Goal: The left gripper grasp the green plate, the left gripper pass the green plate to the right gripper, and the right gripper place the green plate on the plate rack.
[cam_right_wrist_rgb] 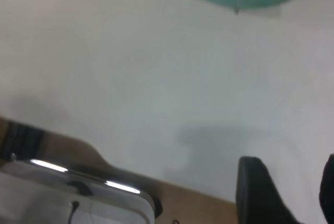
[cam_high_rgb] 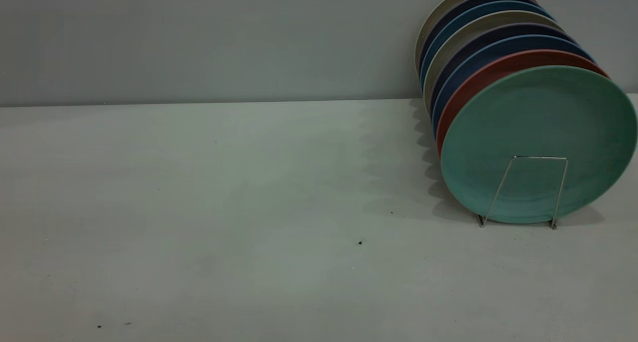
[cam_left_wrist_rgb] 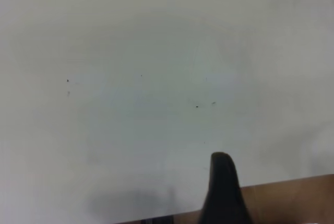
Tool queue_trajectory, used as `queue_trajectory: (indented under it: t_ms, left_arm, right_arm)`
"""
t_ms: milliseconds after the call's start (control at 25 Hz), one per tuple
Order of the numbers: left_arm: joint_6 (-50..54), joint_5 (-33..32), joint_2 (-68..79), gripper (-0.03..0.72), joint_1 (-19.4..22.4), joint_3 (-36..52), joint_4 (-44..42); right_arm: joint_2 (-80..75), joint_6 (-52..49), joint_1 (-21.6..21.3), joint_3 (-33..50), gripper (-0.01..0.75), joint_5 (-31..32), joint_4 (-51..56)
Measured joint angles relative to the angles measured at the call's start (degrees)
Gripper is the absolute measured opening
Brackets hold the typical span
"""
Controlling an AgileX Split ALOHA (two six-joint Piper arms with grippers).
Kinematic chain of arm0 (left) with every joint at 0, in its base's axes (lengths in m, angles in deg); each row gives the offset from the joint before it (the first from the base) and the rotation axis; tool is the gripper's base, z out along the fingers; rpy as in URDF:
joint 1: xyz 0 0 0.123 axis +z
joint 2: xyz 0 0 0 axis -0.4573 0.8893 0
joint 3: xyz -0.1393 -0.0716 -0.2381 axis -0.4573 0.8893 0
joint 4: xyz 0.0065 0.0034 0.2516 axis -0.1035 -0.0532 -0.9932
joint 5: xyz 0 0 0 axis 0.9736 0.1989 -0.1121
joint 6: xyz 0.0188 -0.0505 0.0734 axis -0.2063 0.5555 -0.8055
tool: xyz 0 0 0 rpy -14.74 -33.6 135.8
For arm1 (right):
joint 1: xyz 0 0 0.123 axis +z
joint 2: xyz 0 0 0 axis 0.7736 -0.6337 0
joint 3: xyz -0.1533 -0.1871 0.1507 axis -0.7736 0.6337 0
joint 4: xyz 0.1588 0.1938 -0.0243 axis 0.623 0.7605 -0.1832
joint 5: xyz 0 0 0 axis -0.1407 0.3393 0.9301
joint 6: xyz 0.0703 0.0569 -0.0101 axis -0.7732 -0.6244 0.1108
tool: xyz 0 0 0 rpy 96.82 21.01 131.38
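The exterior view shows the green plate (cam_high_rgb: 538, 137) already standing on edge at the front of the plate rack (cam_high_rgb: 523, 190), leaning back against a salmon-pink plate (cam_high_rgb: 478, 78) and a row of dark blue plates (cam_high_rgb: 498, 45) and pale ones behind it; the front wire loop of the rack crosses its lower face. It is a round, teal-green, matte plate with a low raised rim, the same size as its neighbours, and it sits at the right side of the worktop (cam_high_rgb: 224, 207), close to the back wall. Judged from this, the placing step looks finished and the task is at its end; what remains would only be for both arms to hold clear, with no further grasp needed. Neither arm appears in the exterior view. In the right wrist view the right end effector (cam_right_wrist_rgb: 292, 190) is held high near the worktop's near edge, well apart from the plate seen far off, its two fingers spread with nothing between them. In the left wrist view only one dark fingertip of the left end effector (cam_left_wrist_rgb: 223, 182) shows over bare worktop, but it is open.
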State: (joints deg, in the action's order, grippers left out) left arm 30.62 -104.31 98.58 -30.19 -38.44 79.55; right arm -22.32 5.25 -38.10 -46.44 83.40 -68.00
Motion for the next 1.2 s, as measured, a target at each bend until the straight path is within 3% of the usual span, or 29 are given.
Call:
queue_trajectory:
  t_ms: [440,640,1200]
  left_arm:
    - [-0.2,0.0,-21.6,0.568,0.0,18.0,0.1]
    - [-0.4,0.1,-29.3,0.568,0.0,22.3,-0.1]
    - [-3.3,1.5,-33.1,0.568,0.0,24.4,-1.7]
  right_arm:
    - [23.7,1.8,0.0,19.2,0.307,-0.2,-2.2]
    - [31.8,1.8,0.0,26.6,0.304,-4.2,-2.4]
    - [35.1,1.7,0.0,27.9,0.303,-6.3,-2.8]
